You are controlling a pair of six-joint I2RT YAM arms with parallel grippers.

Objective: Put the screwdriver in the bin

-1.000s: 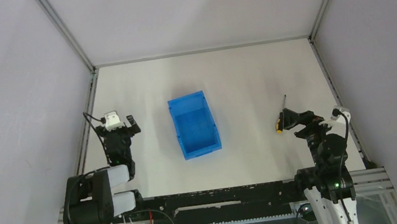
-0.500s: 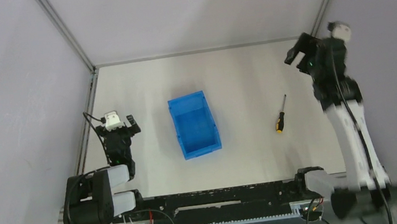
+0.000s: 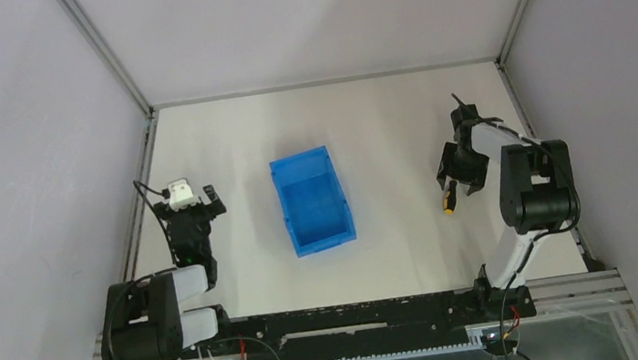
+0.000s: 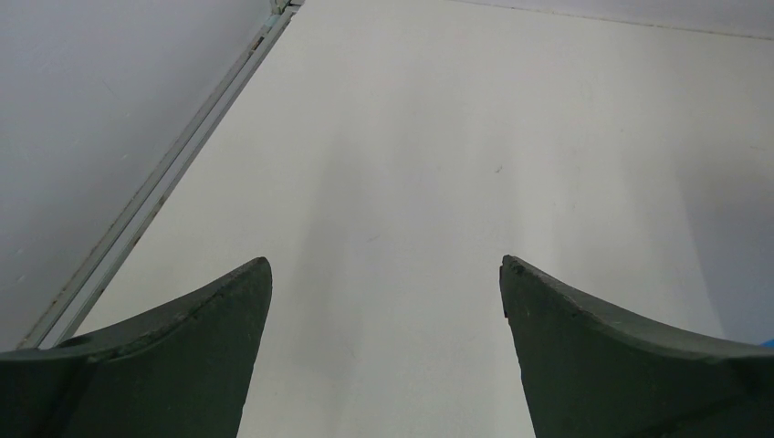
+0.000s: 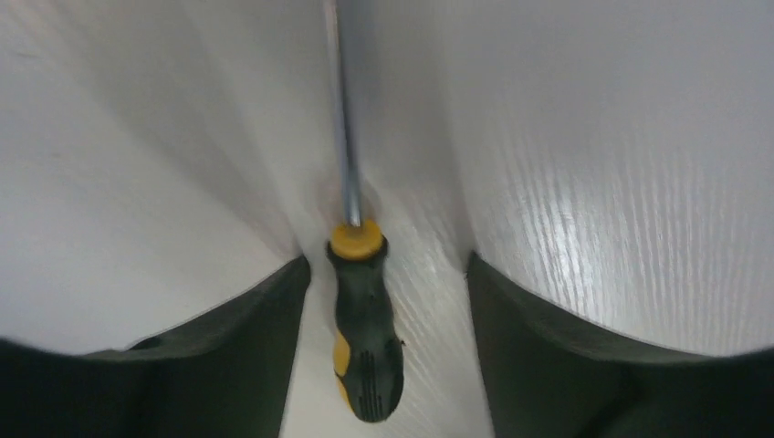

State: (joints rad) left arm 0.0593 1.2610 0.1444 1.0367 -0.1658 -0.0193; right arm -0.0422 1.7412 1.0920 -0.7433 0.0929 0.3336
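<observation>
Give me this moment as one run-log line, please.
stage: pre-grasp | right gripper: open, straddling screwdriver handle | left gripper: open, holding nothing | bin: screwdriver not inside

Soft, even light is filling the overhead view. In the right wrist view glare is streaking the table [image 5: 593, 228] right of the screwdriver [image 5: 363, 319], grey shadows are spreading on both sides of it, and its shaft is blurring toward the top edge.
</observation>
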